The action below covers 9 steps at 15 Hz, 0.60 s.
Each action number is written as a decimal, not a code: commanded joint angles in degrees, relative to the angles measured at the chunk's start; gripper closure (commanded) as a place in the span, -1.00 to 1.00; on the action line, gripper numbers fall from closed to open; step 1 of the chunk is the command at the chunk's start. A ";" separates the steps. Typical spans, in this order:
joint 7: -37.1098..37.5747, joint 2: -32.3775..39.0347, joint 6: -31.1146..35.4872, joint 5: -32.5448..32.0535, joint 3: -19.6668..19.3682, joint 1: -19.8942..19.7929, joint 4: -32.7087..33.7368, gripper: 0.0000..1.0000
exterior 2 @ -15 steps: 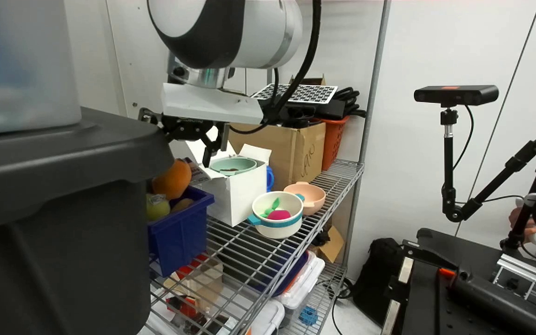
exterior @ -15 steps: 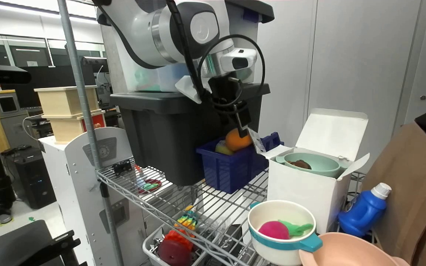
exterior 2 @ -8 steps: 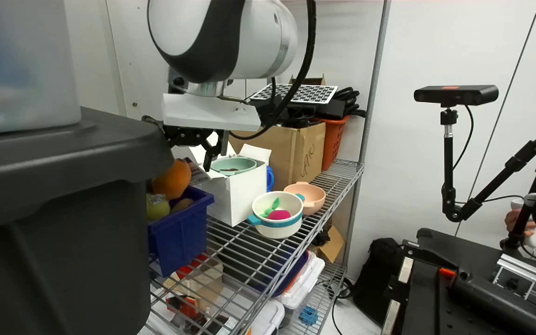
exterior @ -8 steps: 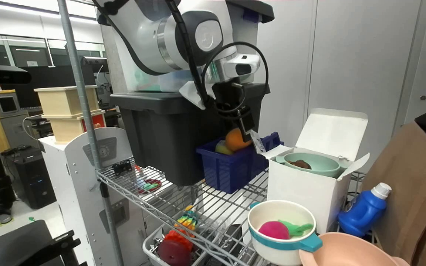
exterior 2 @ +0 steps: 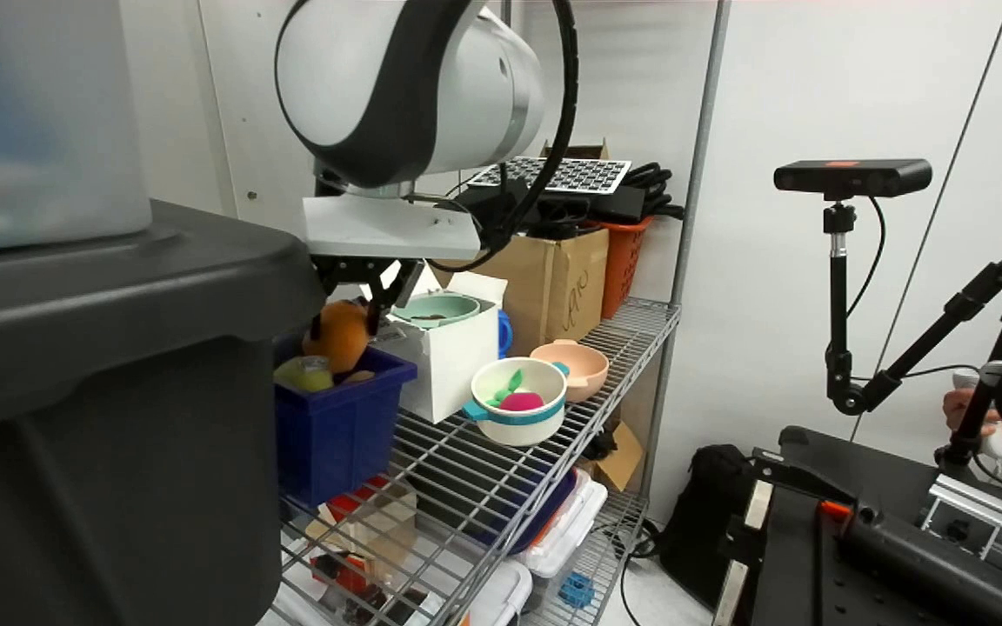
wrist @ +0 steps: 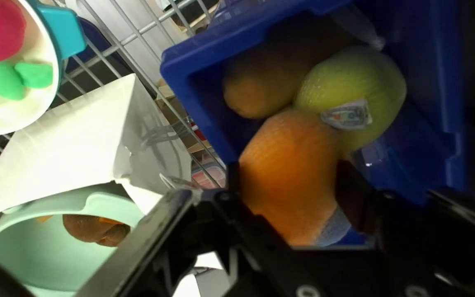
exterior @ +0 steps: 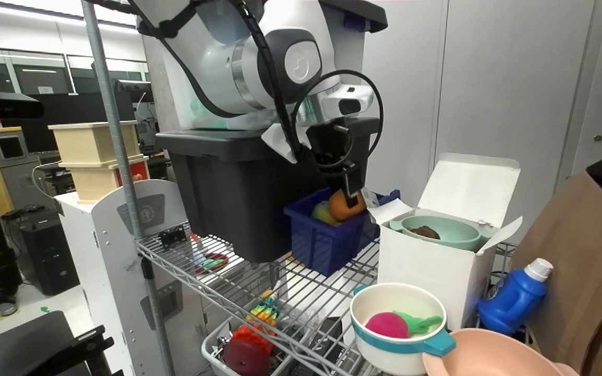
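My gripper [wrist: 289, 179] reaches down into a blue bin [wrist: 204, 62] and is closing on an orange fruit [wrist: 291, 165], one dark finger on each side of it. Beside the orange fruit lie a yellow-green fruit [wrist: 357, 82] with a small sticker and a brownish fruit [wrist: 250, 90] in shadow. In both exterior views the orange fruit [exterior: 342, 206] sits at the top of the bin [exterior 2: 336, 443], with the fingers pointing down around it. The underside of the orange fruit is hidden.
An open white box [exterior: 431, 277] holding a mint-green bowl [exterior: 458, 235] stands right beside the bin. A large black tote [exterior: 249, 198] is on its opposite side. Nearer are a white pot [exterior: 400, 360] with teal handles and a peach bowl [exterior 2: 584, 361], all on a wire shelf [exterior 2: 466, 469].
My gripper has come down into the bin, and its fingers are drawing together onto the orange fruit. Bin and fruits have shifted slightly towards the white box.
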 commanded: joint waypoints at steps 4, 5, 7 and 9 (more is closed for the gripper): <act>3.59 0.56 -1.52 -0.65 -2.67 2.33 2.52 0.85; 3.75 0.28 -1.58 -0.66 -2.81 2.48 2.44 0.95; 3.90 -0.58 -1.64 -0.70 -3.00 2.75 2.10 0.99; 3.98 -1.87 -1.87 -0.59 -2.94 2.76 1.65 0.99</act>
